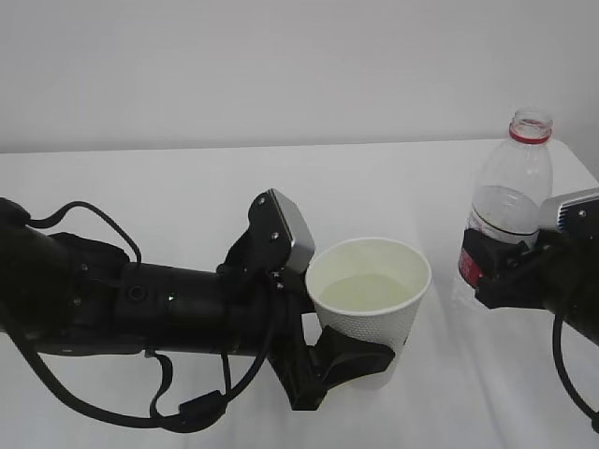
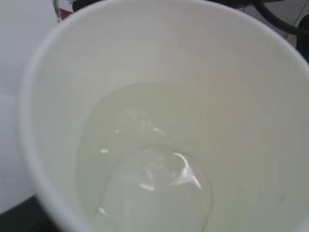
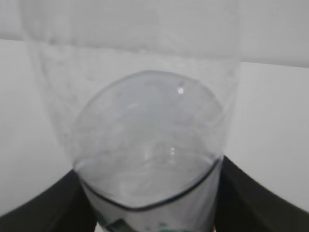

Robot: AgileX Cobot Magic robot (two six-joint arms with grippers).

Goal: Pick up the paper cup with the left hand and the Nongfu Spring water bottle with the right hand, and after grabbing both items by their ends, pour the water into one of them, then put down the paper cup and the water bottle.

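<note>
Soft, part-filled paper cup [image 1: 367, 304] pinched low by left fingers [image 1: 348, 360]; bottle [image 1: 507, 210], probably slippery, clamped at 3 o'clock by right fingers [image 1: 505, 262]

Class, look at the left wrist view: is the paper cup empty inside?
No, the paper cup holds a shallow pool of clear water that glints at its bottom.

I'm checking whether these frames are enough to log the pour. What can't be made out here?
- Paper cup base: exterior view, hidden by the left hand, so whether it rests on the table is unclear.
- Cup logo: not visible; the left wrist view shows only the inside and the water.
- Nongfu Spring water bottle bottom: exterior view, covered by the right hand.
- Bottle label: right wrist view, cut off at the lower edge.
</note>
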